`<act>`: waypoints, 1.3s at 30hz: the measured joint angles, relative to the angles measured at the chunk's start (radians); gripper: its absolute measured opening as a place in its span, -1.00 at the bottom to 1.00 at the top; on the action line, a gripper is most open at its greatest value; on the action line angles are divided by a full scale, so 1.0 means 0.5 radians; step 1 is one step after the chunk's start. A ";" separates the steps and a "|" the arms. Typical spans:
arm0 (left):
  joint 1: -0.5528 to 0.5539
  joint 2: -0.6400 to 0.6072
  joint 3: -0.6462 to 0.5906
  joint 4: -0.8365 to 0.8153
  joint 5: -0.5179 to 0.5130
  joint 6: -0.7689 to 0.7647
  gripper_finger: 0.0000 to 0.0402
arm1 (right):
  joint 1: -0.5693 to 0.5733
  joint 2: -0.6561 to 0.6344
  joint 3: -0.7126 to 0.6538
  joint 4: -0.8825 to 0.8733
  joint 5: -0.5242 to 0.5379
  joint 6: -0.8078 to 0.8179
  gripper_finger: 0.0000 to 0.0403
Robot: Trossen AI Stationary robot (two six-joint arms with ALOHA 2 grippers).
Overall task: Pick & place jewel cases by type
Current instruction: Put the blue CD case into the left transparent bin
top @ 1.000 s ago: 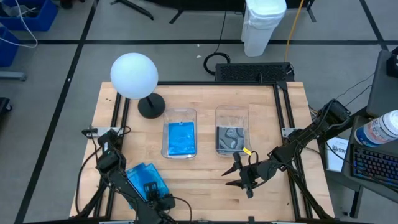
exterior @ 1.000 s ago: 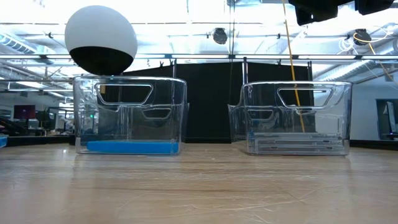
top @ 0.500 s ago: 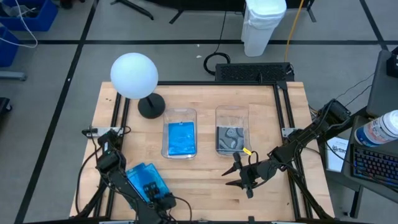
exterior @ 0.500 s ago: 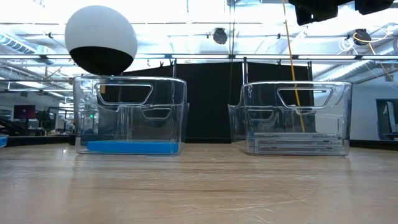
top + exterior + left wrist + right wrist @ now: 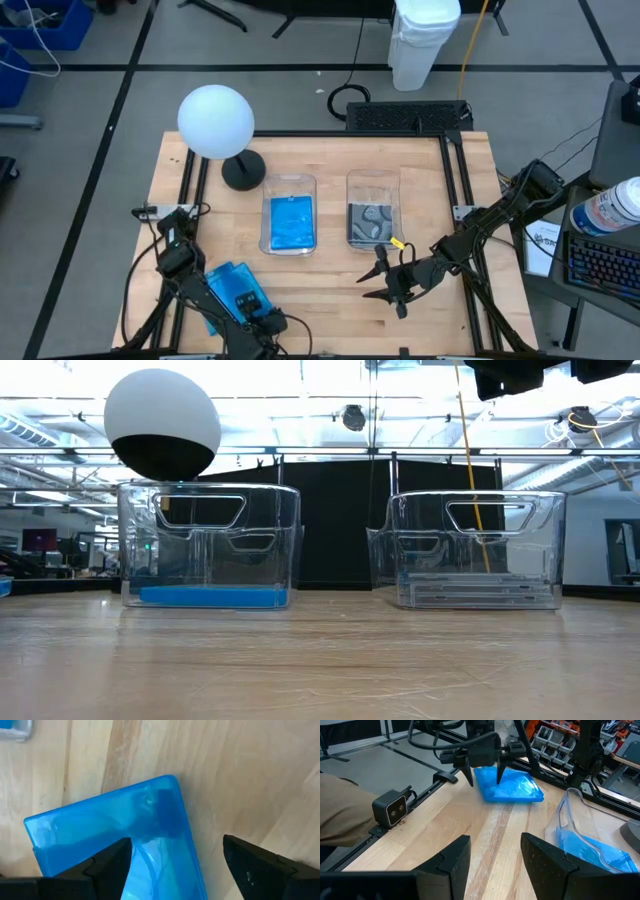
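The sorting is looking mostly done. In the high view, the left bin (image 5: 289, 224) at mid-frame is holding blue jewel cases (image 5: 291, 222), and the right bin (image 5: 372, 212) beside it is holding the clear cases with grey-black inserts (image 5: 370, 221). What is remaining is a small stack of blue cases (image 5: 232, 287) lying on the tabletop (image 5: 330, 280) at the lower left of the frame; there are probably two, though the arm is covering part of them. The left hand (image 5: 175, 855) is hovering right over that stack, its fingers spread wide, one over the top case and one past its edge. The right hand (image 5: 385, 283) is waiting at lower centre-right, fingers partly open and holding nothing.
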 joint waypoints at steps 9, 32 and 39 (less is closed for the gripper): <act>0.029 -0.001 -0.086 -0.014 0.046 -0.004 0.41 | 0.000 0.000 0.000 0.000 0.000 -0.002 -0.18; 0.035 -0.001 -0.126 -0.133 0.130 -0.090 0.29 | -0.001 0.000 0.000 0.000 0.002 -0.005 -0.18; 0.034 -0.001 -0.126 -0.042 0.088 -0.081 -0.35 | 0.000 0.000 0.000 0.001 0.003 -0.005 -0.18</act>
